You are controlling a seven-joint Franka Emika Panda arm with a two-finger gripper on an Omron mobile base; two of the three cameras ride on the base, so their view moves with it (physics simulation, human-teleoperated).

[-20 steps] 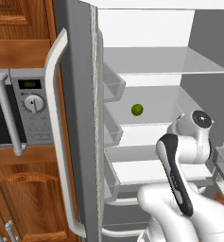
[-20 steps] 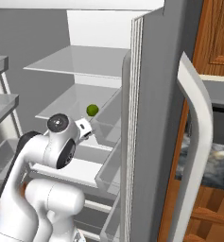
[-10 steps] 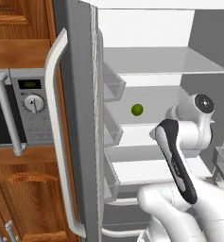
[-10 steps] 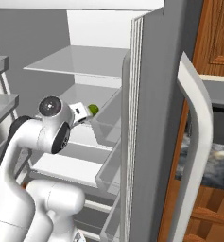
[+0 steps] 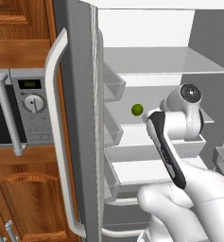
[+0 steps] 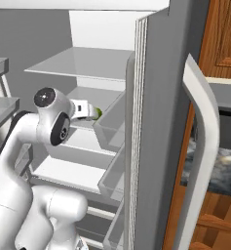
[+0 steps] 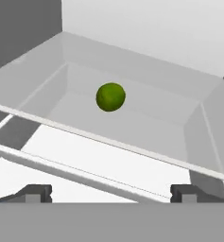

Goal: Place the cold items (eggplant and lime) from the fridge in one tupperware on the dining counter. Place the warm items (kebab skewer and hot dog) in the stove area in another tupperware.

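The fridge (image 5: 146, 28) stands open, white inside. The lime (image 5: 137, 109), a small green ball, rests on a middle glass shelf. In the hand view the lime (image 7: 110, 97) lies a short way ahead, centred between the fingers, on the far side of the shelf's front edge. My gripper (image 7: 111, 193) is open with nothing between its fingers. From the right base view the white hand half covers the lime (image 6: 97, 113). The eggplant, kebab skewer, hot dog, tupperware, dining counter and stove area are out of view.
The left fridge door (image 5: 78, 118) with its long pale handle (image 5: 56, 132) and clear bins (image 5: 114, 87) flanks the opening. The right door (image 6: 156, 122) stands close on the other side. A microwave (image 5: 28, 108) and wood cabinets (image 5: 33, 198) are further left. A glass shelf (image 5: 165, 61) hangs above the lime.
The arm has swung up and into the fridge, bringing the hand up to the lime's shelf and close to the lime. The gripper stayed open. The lime has not moved.
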